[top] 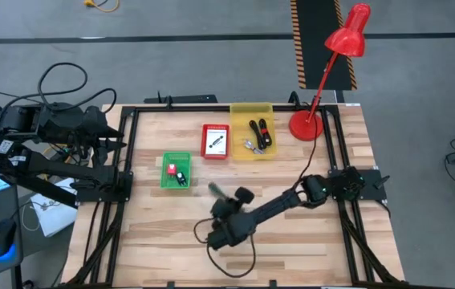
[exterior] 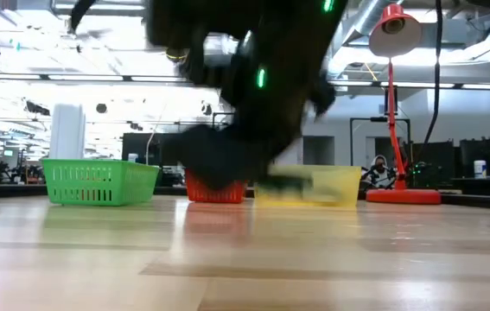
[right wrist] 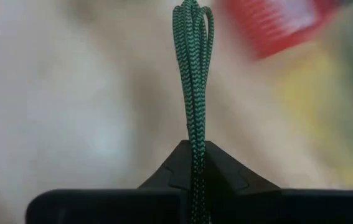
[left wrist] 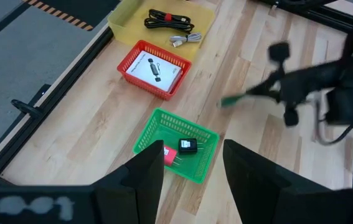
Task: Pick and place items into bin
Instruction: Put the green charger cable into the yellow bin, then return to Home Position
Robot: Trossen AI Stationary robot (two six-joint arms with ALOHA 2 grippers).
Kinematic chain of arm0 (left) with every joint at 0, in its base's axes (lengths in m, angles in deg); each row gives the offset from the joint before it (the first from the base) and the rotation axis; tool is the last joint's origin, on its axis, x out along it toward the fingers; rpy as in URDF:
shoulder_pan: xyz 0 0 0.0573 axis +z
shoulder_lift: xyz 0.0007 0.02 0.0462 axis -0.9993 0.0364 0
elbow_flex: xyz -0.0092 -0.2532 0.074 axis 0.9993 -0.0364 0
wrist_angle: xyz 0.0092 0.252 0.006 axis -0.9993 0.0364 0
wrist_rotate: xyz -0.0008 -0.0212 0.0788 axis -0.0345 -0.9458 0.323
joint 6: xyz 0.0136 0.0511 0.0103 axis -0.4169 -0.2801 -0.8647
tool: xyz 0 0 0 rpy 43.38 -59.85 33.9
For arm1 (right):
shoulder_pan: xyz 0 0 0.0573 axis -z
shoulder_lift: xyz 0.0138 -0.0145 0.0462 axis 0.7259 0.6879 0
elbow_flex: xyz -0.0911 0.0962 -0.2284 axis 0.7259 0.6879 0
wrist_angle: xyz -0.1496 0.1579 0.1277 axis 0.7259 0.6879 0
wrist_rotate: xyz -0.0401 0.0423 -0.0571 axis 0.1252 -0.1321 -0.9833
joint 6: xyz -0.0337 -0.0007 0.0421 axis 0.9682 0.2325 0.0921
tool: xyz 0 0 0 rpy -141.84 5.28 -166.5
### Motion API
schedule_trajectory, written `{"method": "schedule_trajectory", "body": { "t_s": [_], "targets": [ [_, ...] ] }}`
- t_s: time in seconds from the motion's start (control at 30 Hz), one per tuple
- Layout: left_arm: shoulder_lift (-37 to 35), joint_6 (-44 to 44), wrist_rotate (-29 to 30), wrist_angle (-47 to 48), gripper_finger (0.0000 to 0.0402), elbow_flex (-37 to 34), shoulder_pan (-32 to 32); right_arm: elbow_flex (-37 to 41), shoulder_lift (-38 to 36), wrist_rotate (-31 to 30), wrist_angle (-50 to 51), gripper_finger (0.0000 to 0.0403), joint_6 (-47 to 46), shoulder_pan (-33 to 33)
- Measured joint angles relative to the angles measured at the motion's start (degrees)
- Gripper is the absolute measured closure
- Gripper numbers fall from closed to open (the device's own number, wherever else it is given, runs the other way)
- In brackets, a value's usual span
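From my low camera the right arm is a dark smear hiding the red basket (mostly); from my right wrist camera, behind the green cord, the baskets look like colour smudges.

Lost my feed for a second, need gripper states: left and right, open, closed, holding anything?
Left gripper: open, holding nothing, raised at the table's left side.
Right gripper: closed on the green braided cord, over mid-table.
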Motion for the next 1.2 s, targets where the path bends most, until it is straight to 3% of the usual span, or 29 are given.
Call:
{"method": "schedule_trajectory", "body": {
  "t_s": [0.2, 0.4, 0.57, 0.67, 0.87, 1.2],
  "targets": [
    [0.0, 0.0, 0.0, 0.0, 0.0248, 0.0, 0.0, -0.5, -10.0, -12.5, 22.2, 0.0392, -15.7, 0.9],
    [0.0, 0.0, 0.0, 0.0, 0.0248, 0.0, 0.0, -0.8, -18.1, -21.1, 20.8, 0.0392, -9.0, 5.1],
    [0.0, 0.0, 0.0, 0.0, 0.0248, 0.0, 0.0, -0.6, -21.0, -20.3, 21.0, 0.0392, -3.3, 13.2],
    [0.0, 0.0, 0.0, 0.0, 0.0248, 0.0, 0.0, -0.7, -21.8, -15.8, 20.9, 0.0389, 0.6, 18.8],
    [0.0, 0.0, 0.0, 0.0, 0.0248, 0.0, 0.0, -0.5, -17.6, -8.8, 20.3, 0.0311, 3.3, 28.3],
    [0.0, 0.0, 0.0, 0.0, 0.0248, 0.0, 0.0, -0.6, -8.9, -12.8, 20.8, 0.0174, 7.2, 32.3]
  ]
}}
